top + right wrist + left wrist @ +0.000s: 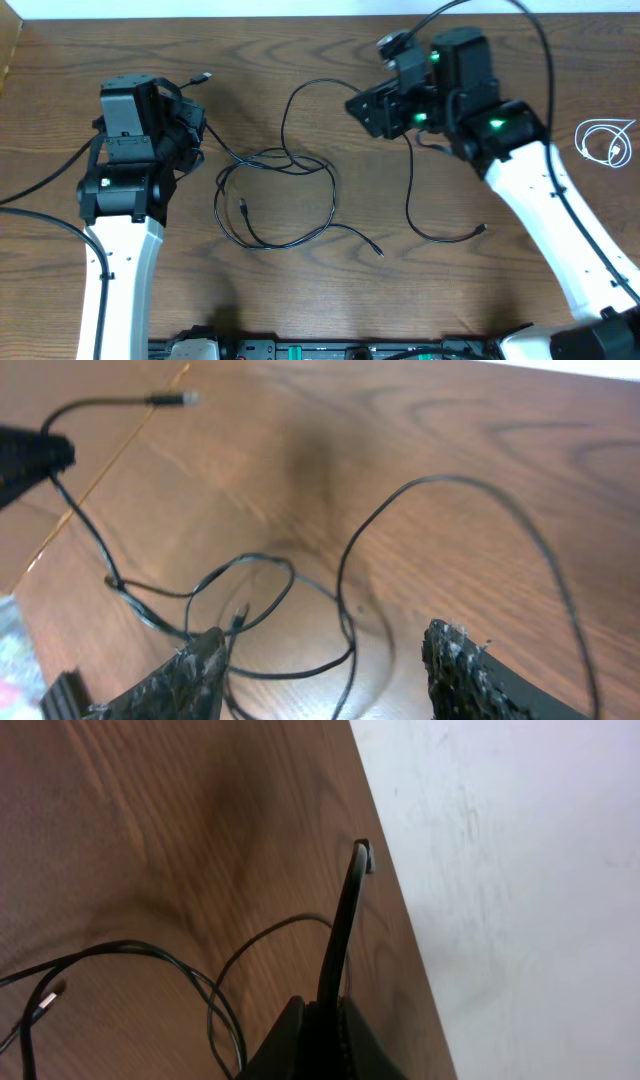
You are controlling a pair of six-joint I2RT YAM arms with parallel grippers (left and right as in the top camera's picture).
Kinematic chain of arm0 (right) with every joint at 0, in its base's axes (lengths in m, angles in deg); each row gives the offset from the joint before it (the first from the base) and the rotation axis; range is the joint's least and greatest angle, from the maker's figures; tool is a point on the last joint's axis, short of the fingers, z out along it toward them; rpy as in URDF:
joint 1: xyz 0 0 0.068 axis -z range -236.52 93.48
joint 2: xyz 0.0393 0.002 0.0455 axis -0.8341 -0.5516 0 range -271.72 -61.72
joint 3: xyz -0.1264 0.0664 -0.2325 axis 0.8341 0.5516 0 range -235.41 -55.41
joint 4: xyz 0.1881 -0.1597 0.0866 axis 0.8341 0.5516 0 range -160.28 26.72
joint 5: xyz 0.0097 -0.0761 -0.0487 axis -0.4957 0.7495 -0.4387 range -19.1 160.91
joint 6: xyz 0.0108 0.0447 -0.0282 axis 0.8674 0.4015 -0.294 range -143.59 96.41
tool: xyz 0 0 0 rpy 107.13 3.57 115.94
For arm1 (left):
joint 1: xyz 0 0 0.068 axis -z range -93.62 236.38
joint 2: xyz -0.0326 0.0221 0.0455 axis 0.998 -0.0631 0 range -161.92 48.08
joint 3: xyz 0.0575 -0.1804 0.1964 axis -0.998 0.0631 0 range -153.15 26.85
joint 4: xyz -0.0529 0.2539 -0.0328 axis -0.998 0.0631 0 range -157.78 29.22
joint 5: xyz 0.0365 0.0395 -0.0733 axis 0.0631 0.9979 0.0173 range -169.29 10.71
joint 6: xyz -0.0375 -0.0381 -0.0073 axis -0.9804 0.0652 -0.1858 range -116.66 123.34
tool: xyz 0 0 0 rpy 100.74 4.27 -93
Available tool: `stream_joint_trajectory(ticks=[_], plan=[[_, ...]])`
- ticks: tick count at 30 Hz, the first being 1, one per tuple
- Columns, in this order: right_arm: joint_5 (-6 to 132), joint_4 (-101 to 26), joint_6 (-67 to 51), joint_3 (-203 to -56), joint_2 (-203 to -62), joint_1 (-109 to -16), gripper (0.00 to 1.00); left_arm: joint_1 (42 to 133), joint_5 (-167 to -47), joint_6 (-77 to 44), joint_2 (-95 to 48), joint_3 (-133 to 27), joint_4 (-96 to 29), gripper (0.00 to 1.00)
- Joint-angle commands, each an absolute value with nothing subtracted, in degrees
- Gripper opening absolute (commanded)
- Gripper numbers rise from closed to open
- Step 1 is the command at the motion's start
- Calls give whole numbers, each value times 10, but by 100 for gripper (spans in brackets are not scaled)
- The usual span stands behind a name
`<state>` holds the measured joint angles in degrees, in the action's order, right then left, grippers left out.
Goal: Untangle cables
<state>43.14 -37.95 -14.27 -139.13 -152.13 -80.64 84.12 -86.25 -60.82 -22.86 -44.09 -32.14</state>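
Two black cables lie looped over each other in a tangle (275,190) mid-table. My left gripper (192,128) is shut on one of them just behind its plug (205,76). In the left wrist view that cable (340,935) rises from the shut left gripper (325,1012) to the plug (362,852). My right gripper (368,110) hovers open over the far side of the tangle. In the right wrist view its fingers (190,672) stand wide apart, with the cable loops (345,610) on the table below the gripper (325,665). A white cable (608,140) lies coiled at the far right.
One black cable trails from under the right gripper down to a plug end (483,230) at front right. Another plug end (378,252) lies at front centre. The table's far edge (390,890) meets a white surface close behind the left gripper.
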Motion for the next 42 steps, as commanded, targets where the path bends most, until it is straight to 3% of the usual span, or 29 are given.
stream_joint_trajectory(ticks=[1, 9, 12, 16, 23, 33, 37, 40, 42], plan=[[418, -385, -140, -1393, -1563, -830, 60, 833, -869, -619, -227, -447, -320, 8], [267, -459, -3, -1393, -1664, -826, 57, 833, -877, -461, -227, -447, -308, 8], [189, -491, 80, -1393, -1716, -825, 69, 833, -892, -337, -226, -447, -308, 8], [87, -556, 207, -1393, -1787, -831, 67, 833, -905, -239, -226, -447, -310, 7], [49, -617, 286, -1393, -1845, -860, 67, 833, -907, -217, -227, -447, -309, 8], [82, -664, 287, -1393, -1845, -918, 65, 833, -941, -218, -227, -447, -306, 7], [93, -664, 287, -1393, -1845, -928, 57, 833, -941, -225, -227, -447, -305, 8], [102, -665, 287, -1393, -1845, -930, 44, 833, -941, -240, -227, -447, -300, 7], [104, -665, 287, -1393, -1845, -929, 25, 833, -941, -248, -228, -447, -295, 7]])
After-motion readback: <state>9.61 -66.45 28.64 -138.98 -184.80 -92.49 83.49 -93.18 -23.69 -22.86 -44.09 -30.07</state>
